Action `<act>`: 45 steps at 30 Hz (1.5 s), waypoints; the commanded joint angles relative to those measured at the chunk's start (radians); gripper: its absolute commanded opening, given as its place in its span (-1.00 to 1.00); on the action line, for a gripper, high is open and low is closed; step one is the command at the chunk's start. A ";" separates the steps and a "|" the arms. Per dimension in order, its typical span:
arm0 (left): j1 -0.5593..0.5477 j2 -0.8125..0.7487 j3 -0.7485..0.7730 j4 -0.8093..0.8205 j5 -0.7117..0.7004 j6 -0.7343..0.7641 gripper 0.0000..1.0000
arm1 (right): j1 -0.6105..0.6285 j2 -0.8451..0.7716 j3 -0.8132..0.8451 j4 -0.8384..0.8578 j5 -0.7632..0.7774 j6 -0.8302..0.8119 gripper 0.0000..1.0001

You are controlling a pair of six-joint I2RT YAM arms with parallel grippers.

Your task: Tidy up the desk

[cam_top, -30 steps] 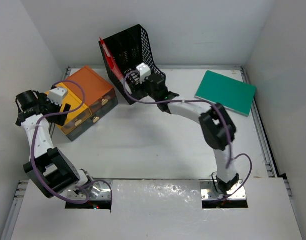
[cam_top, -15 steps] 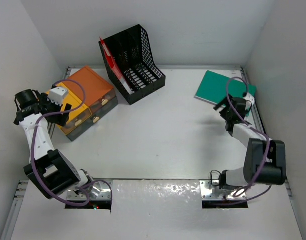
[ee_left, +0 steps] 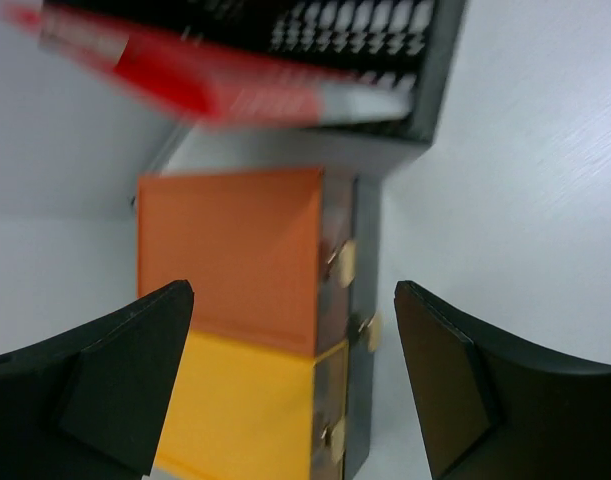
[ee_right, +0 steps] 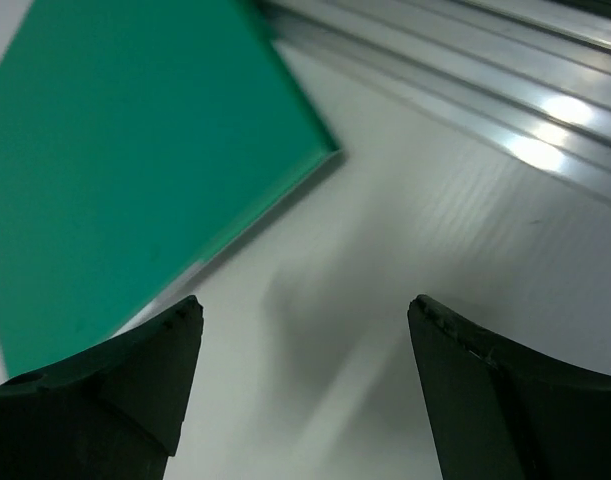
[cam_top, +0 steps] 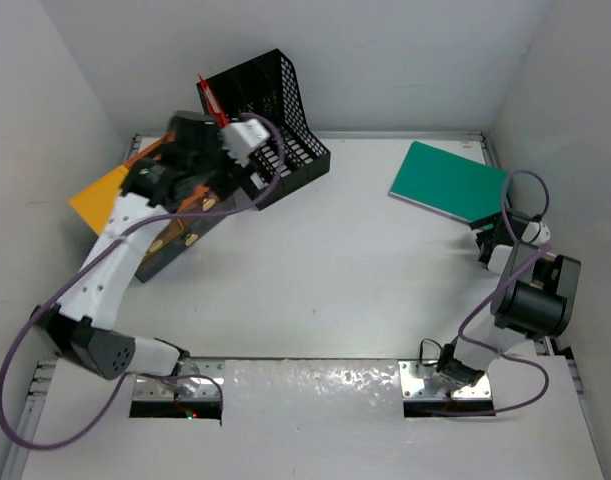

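The white desk (cam_top: 325,270) has silver rails (ee_right: 465,80) along its edges. My left gripper (cam_top: 180,165) is open and empty, held above the orange-yellow drawer box (cam_top: 105,195) just in front of the black mesh file rack (cam_top: 285,100). In the left wrist view the gripper (ee_left: 292,290) frames the box (ee_left: 235,250), with the rack (ee_left: 415,120) and a red book (ee_left: 185,70) beyond. My right gripper (cam_top: 490,240) is open and empty over bare desk, just past the near right corner of a green book (cam_top: 450,183). The right wrist view (ee_right: 305,305) shows that book (ee_right: 115,150) at upper left.
The red book (cam_top: 213,100) stands in the rack's left slot. The box has small drawers with pale handles (ee_left: 343,260) facing the desk's middle. White walls close in the left, back and right sides.
My left arm swung from the box's far left side to above the box by the rack. My right arm left the rack and moved to the right edge beside the green book.
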 commanded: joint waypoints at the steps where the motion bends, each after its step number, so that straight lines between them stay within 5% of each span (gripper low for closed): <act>1: -0.229 0.138 0.064 -0.077 -0.245 -0.097 0.60 | -0.048 0.077 0.041 0.073 -0.025 0.032 0.61; 6: -0.376 0.354 0.266 -0.141 -0.229 -0.134 0.60 | -0.054 0.096 0.070 0.117 0.031 -0.107 0.53; 11: -0.440 0.505 0.410 -0.170 -0.213 -0.129 0.60 | -0.055 0.189 0.155 0.197 -0.077 -0.233 0.56; 24: -0.500 0.802 0.558 -0.100 -0.128 -0.115 0.60 | -0.086 0.355 0.270 0.260 -0.244 -0.203 0.53; 30: -0.511 0.865 0.559 -0.020 -0.104 -0.118 0.60 | -0.114 0.369 0.228 0.380 -0.373 -0.130 0.05; 33: -0.512 0.890 0.550 0.024 -0.103 -0.126 0.60 | -0.114 0.392 0.264 0.334 -0.410 -0.143 -0.38; 39: -0.512 0.872 0.489 0.058 -0.112 -0.122 0.60 | -0.117 0.447 0.299 0.297 -0.411 -0.144 -0.43; 42: -0.512 0.867 0.457 0.077 -0.124 -0.118 0.60 | -0.117 0.467 0.311 0.317 -0.443 -0.123 -0.57; 45: -0.512 0.888 0.472 0.086 -0.137 -0.117 0.60 | -0.117 0.491 0.322 0.326 -0.485 -0.107 -0.91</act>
